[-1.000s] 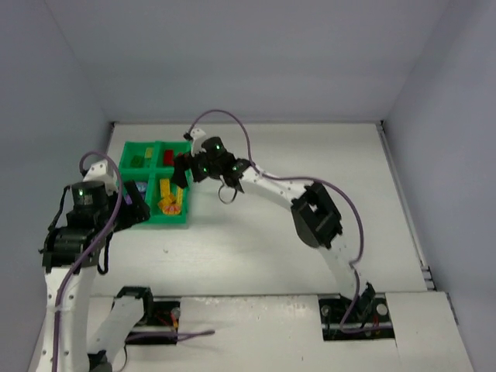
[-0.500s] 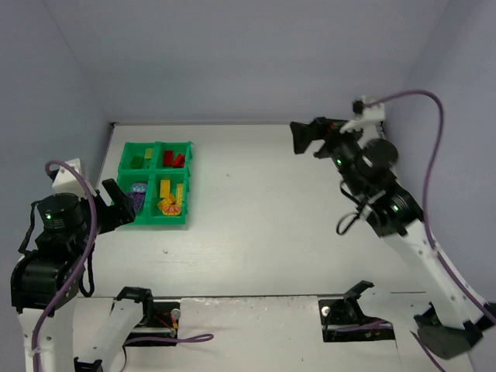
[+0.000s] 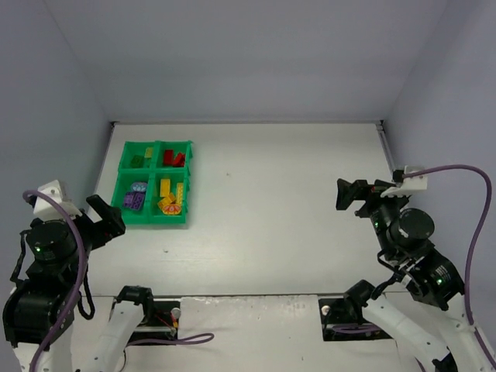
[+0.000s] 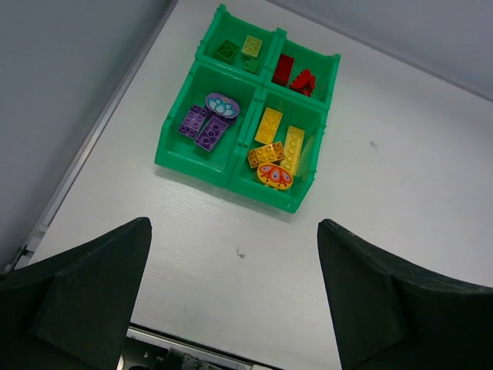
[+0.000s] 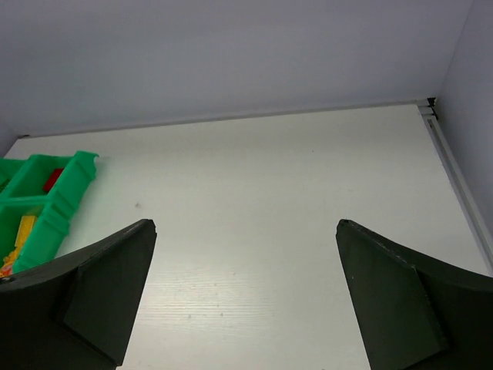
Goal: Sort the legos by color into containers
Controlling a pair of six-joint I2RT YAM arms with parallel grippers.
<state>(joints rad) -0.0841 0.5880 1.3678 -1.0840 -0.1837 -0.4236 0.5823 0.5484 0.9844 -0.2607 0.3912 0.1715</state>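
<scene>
Presently the left gripper [image 4: 233, 231] hangs above the near-left corner of the table [image 3: 271, 225], fingers spread wide with nothing between them. The right gripper [image 5: 245, 225] hangs near the right edge, likewise spread and empty. No loose brick shows on the table surface in view.

Toward the far-left corner sits the green tray [image 4: 223, 171], which holds the legos:
- **Near-left compartment:** purple bricks [image 4: 202, 127].
- **Near-right compartment:** yellow and orange bricks [image 4: 279, 142].
- **Far-left compartment:** green bricks [image 4: 237, 50].
- **Far-right compartment:** red bricks [image 4: 294, 71].

Judgement: sorting looks complete, and the step in hand is parking the arms. To do that well, both grippers should keep high and well clear of the tray's walls, so nothing is jolted out.

Limits of view:
- The table under the arm bases is hidden.
- A dark speck [image 4: 240, 253] just short of the tray may be a mark or debris.
- The right wrist view catches only a corner of the tray.
- The green bricks blur against the green plastic, so their count is uncertain.
</scene>
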